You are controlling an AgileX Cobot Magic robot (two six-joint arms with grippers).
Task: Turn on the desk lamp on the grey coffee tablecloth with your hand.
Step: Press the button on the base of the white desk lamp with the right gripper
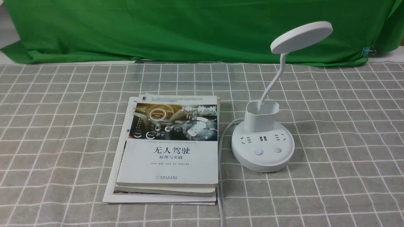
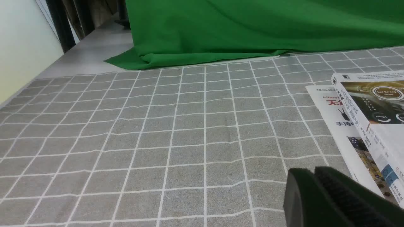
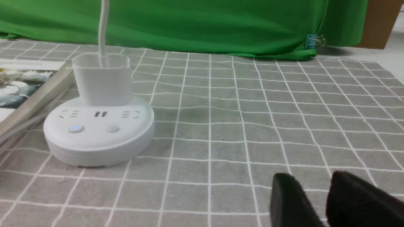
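Desk lamp (image 1: 263,148) on grey coffee tablecloth (image 1: 347,126); book stack (image 1: 167,157) at its 9 o'clock, cord (image 1: 221,176) btwn. Left gripper (image 2: 312,176) low over cloth, fingers pressed together. Right gripper (image 3: 315,184) low, slightly spread, lamp at its 10 o'clock.

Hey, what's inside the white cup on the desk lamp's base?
Only the lamp's thin white bendable neck shows, dropping into the white cup-shaped holder. Nothing else pokes above the rim; its walls hide the bottom.

white desk lamp (image 1: 262,118) upright on grey checked tablecloth (image 1: 347,126)
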